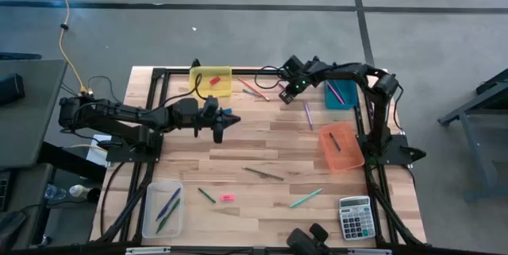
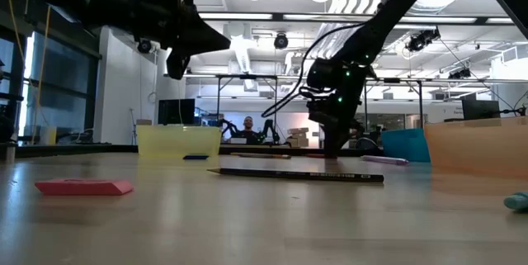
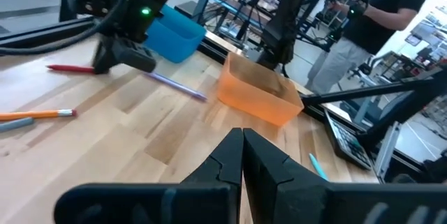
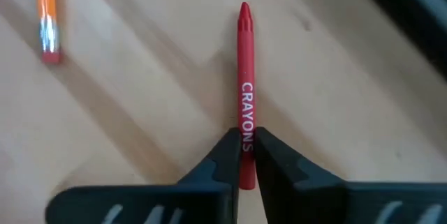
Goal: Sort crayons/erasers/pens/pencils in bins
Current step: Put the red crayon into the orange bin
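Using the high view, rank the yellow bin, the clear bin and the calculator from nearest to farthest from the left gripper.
Measured from the left gripper, left of the table's middle:
1. Yellow bin, at the far edge, just beyond the gripper.
2. Clear bin, at the near-left corner.
3. Calculator, at the near-right corner.

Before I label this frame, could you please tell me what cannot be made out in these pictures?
- Red crayon, right wrist view: its rear end is hidden between the right gripper fingers.
- Yellow bin, high view: the small red piece inside is too small to identify.
- Clear bin, high view: the sticks inside are too small to tell pens from pencils.
- Calculator, left wrist view: mostly hidden behind a dark arm.
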